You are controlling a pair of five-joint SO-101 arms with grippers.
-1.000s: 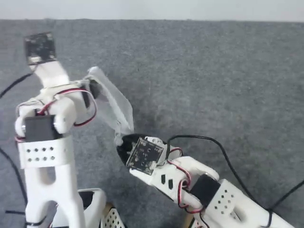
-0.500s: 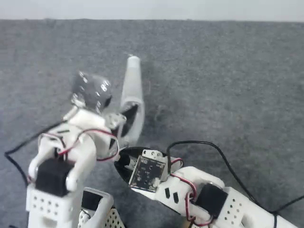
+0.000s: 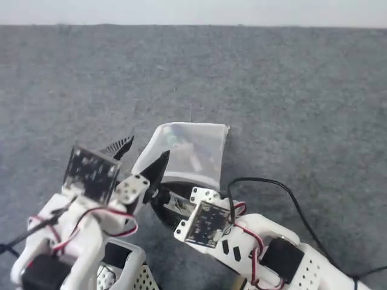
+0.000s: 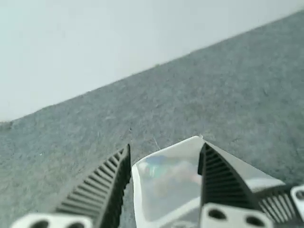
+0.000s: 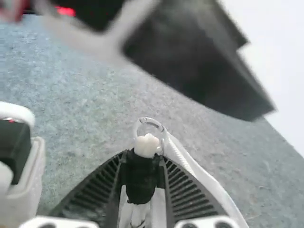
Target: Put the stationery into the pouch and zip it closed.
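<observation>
translucent white pouch (image 3: pixel 192 150), faint coloured shapes inside, on grey mat (image 3: pixel 290 90); left gripper (image 4: pixel 166 148) jaws apart beside it, right gripper (image 5: pixel 141 156) clamped on its zip pull (image 5: pixel 140 178).

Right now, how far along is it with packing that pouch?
Looks done: coloured stationery shows through the clear wall of the pouch, so it seems packed. In hand: the right gripper is shut on the zipper pull, and the left gripper stands open around one end of the pouch. Left: drawing the pull along to close the pouch. I cannot tell how far it has gone.
</observation>
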